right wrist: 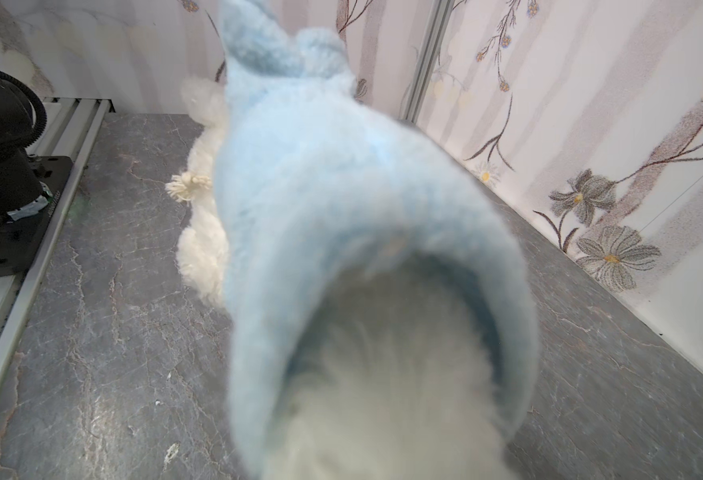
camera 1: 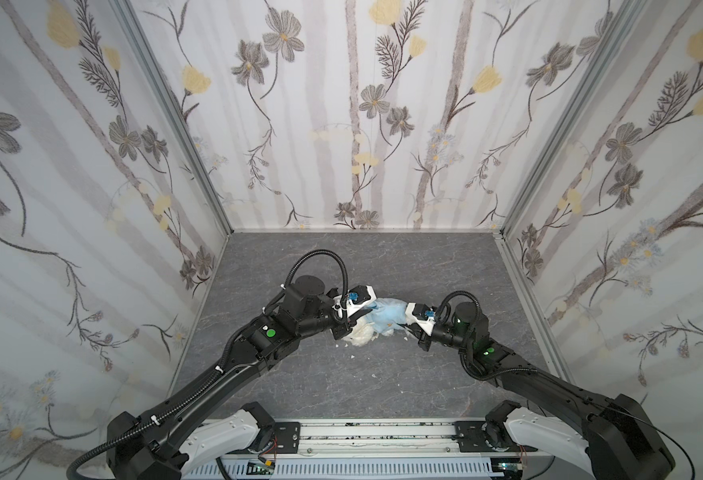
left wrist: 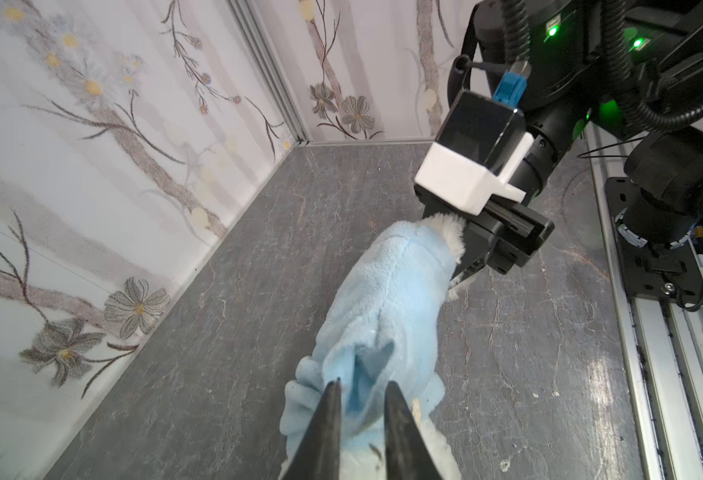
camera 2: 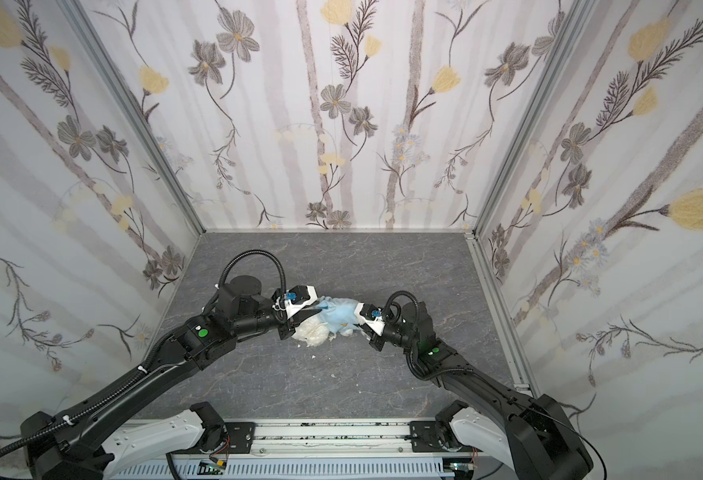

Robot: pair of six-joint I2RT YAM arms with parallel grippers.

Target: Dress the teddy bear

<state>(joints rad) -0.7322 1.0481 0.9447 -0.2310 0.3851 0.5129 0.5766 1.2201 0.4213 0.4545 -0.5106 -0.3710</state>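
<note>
The teddy bear [camera 1: 360, 336] lies mid-table in both top views, its body inside a light-blue hoodie [camera 1: 387, 318]. Its white fluffy fur shows at the near left [camera 2: 310, 334]. My left gripper [left wrist: 364, 380] is shut on a fold of the hoodie [left wrist: 387, 299] at one end. At the other end my right gripper [left wrist: 464, 257] is shut on the bear's white fur [left wrist: 445, 224], which sticks out of the hoodie's hem. In the right wrist view the hem [right wrist: 341, 174] rings blurred white fur [right wrist: 383, 395] that hides the fingers. The bear's face is hidden.
The grey marbled table [camera 1: 341, 386] has floral-papered walls on three sides. A metal rail [camera 1: 374, 436] with both arm bases runs along the front edge. Small white fluff bits [camera 1: 351, 356] lie just in front of the bear.
</note>
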